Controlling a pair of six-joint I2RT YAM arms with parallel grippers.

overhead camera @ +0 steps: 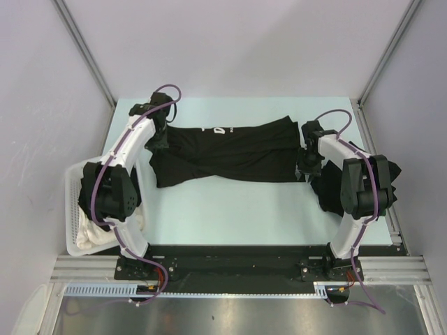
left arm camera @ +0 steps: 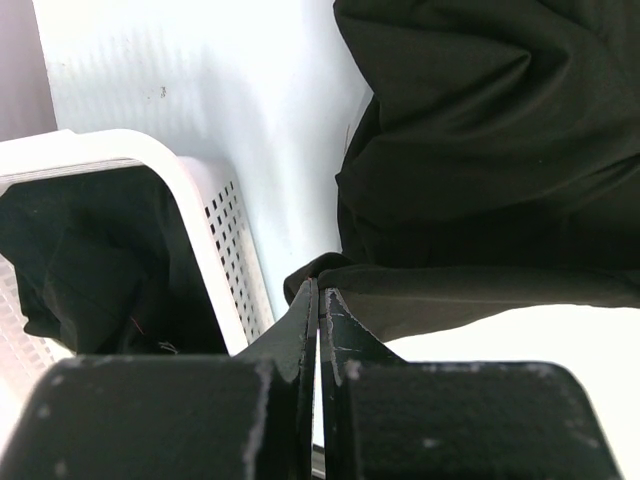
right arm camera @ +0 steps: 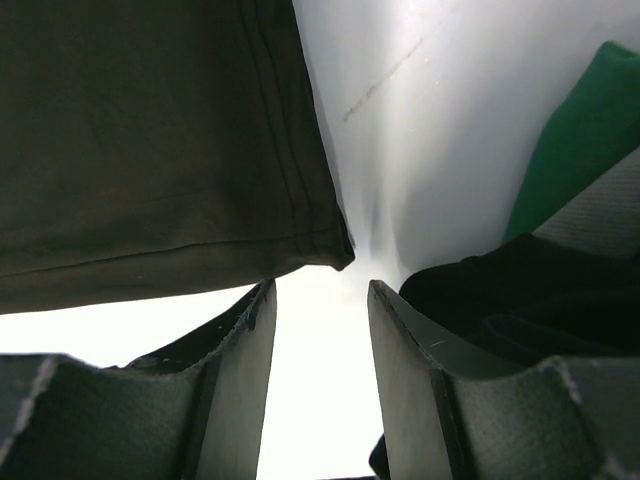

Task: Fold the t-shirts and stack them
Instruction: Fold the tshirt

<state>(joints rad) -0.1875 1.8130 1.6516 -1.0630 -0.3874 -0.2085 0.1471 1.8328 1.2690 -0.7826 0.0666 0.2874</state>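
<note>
Showing white "D" lettering (overhead camera: 219, 130), black t-shirt (overhead camera: 237, 155) on table (overhead camera: 237, 216), rest unreadable

left claw (left arm camera: 318, 293) closed, right claw (right arm camera: 320, 292) parted

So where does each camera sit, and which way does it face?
Top external: fixed above and behind, looking down on the table; both arms show.
Left wrist: on the left arm, looking past the shut left gripper at t-shirt and basket.
Right wrist: on the right arm, looking past the open right gripper at the t-shirt's hem.
Shared: all three see the same t-shirt.
</note>
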